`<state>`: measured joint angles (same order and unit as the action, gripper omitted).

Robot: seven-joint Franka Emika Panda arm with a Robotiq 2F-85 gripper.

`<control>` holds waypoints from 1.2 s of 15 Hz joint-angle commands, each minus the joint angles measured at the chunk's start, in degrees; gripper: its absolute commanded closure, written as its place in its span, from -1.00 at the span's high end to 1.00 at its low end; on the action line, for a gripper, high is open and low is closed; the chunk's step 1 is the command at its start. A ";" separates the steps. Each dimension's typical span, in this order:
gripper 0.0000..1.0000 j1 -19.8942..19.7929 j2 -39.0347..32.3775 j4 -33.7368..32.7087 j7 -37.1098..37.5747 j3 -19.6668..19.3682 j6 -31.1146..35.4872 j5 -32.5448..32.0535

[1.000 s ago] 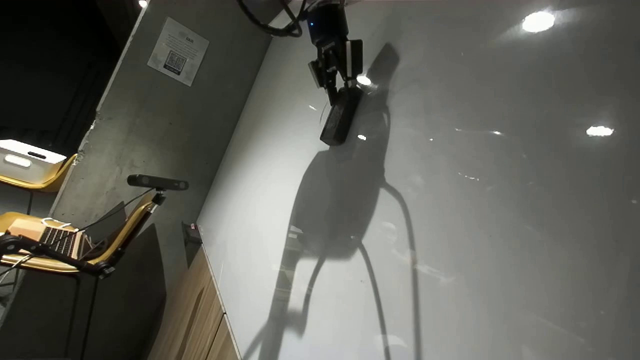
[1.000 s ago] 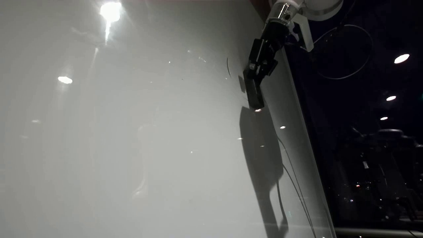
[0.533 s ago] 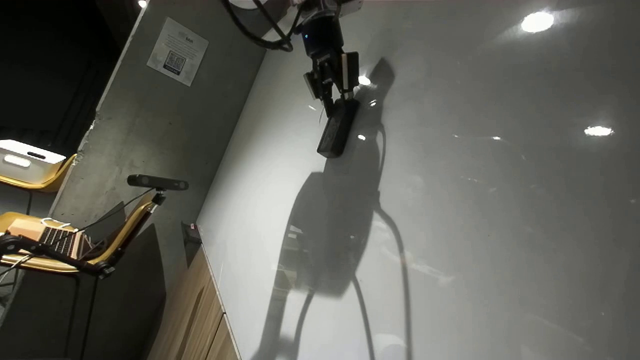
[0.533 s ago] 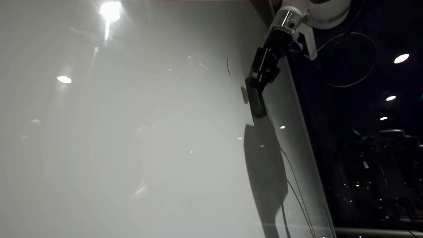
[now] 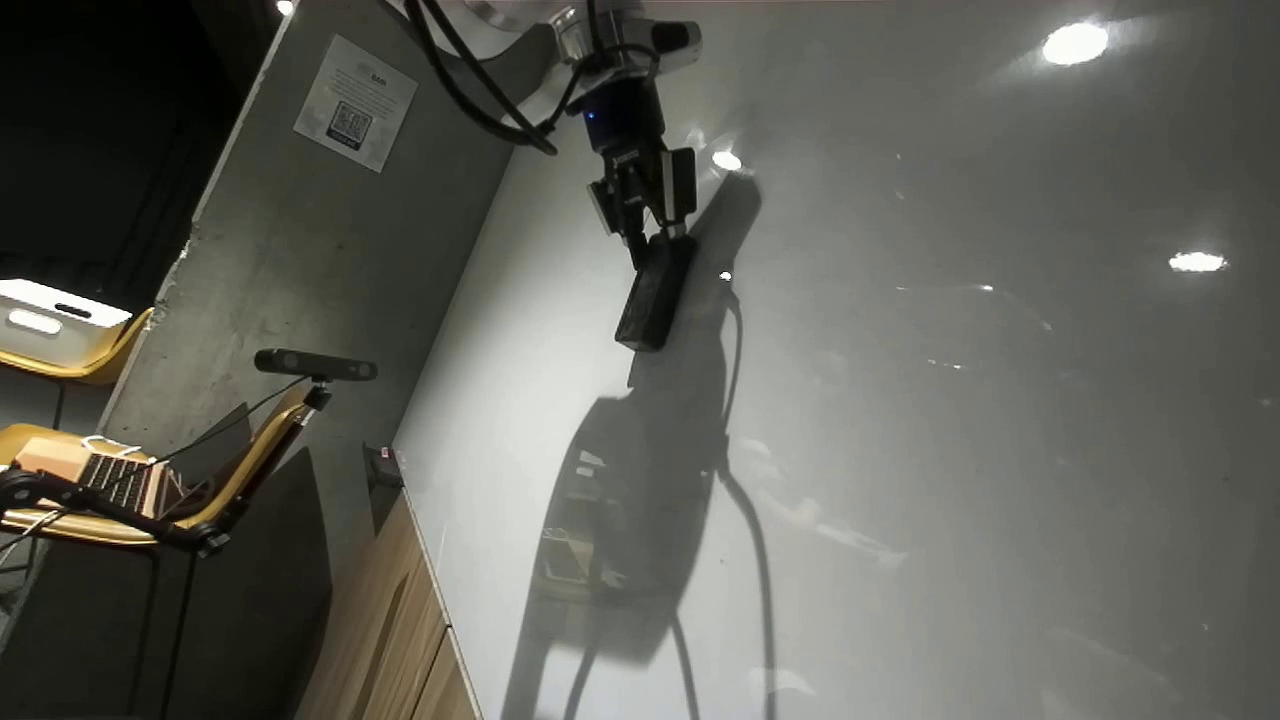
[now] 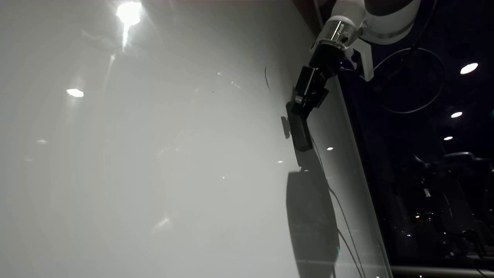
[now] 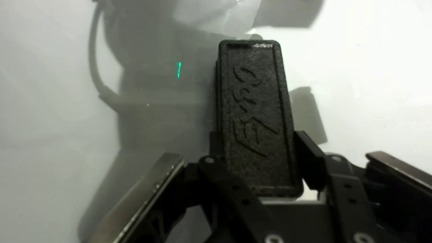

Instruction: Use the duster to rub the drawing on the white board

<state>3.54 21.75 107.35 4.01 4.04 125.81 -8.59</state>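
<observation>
The duster is a dark oblong block, also seen in an exterior view and the wrist view, where its top shows engraved marks. My gripper is shut on one end of it, with a finger on each long side in the wrist view. The duster lies close over the white board; I cannot tell whether it touches. Of the drawing, only a thin dark curved line shows in an exterior view, up and left of the duster. No smiley face is visible.
The arm's long shadow falls on the board below the duster. A grey wall with a notice and a wooden panel border the board. Black cables hang beside the arm. A dark window lies past the board's edge.
My gripper and the held duster have moved down in both exterior views, drifting slightly left in one and slightly right in another. The shadow moved down too. The curved line looks the same.
</observation>
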 commanded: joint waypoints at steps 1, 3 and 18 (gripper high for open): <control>-0.42 -0.27 -2.82 0.41 1.00 2.06 5.27 -0.69; -0.42 0.15 -2.73 0.71 2.21 3.77 4.77 -0.96; -0.42 0.00 -9.46 -10.10 6.70 10.88 1.63 -8.92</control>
<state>3.99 17.51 105.98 11.52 15.44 126.59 -15.14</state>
